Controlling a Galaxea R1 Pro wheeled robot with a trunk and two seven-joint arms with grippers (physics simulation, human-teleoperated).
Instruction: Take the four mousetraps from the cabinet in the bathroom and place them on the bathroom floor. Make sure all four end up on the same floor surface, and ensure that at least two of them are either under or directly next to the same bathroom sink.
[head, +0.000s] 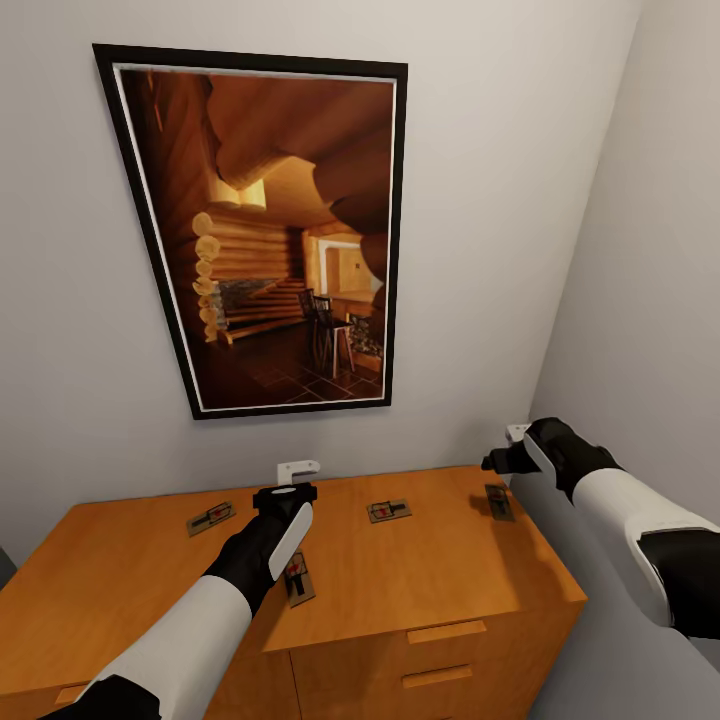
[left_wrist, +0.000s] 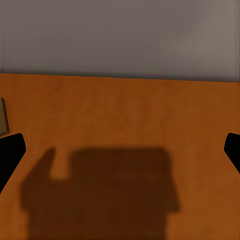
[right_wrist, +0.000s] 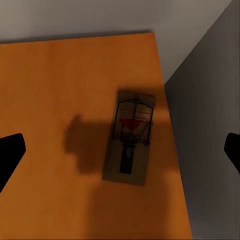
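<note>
Head view: I have both arms over the cabinet (head: 420, 560), in a corner of plain grey walls under a framed picture (head: 270, 230).

All four mousetraps lie flat on the smooth orange top. One (head: 211, 518) is left of my left gripper (head: 297, 470), one (head: 296, 578) beneath that forearm, one (head: 389, 510) between the grippers, and one (right_wrist: 129, 144) below my right gripper (head: 515, 435), close to the top's side edge by the wall. Both grippers' jaws are spread wide and empty, with bare top under the left one.
</note>
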